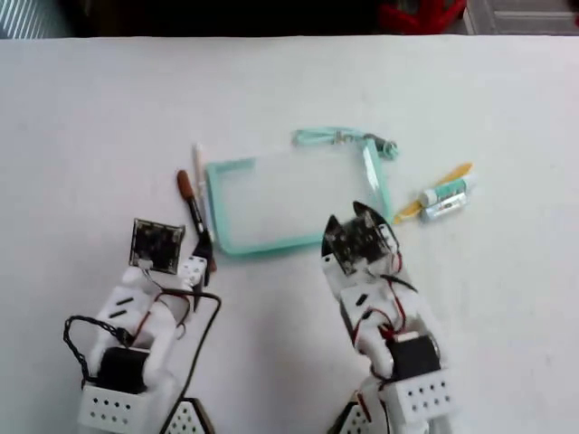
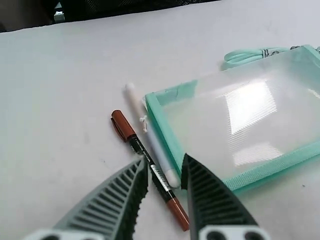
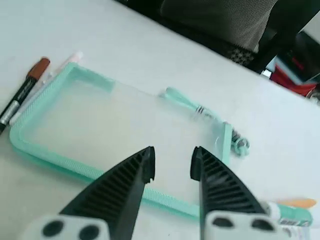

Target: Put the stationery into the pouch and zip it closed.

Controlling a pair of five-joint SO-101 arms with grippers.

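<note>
Both arms crouch low over the worktop, jaws parted and empty.
I see the left arm (image 1: 136,312) hanging its jaws over the brown marker (image 2: 134,141), just beside the pouch (image 2: 161,125); the right arm (image 1: 380,303) holds its jaws above the pouch's near rim.

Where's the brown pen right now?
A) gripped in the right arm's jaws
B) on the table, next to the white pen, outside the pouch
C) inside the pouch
B: the brown pen lies on the table alongside the white pen, just outside the pouch edge.
</note>
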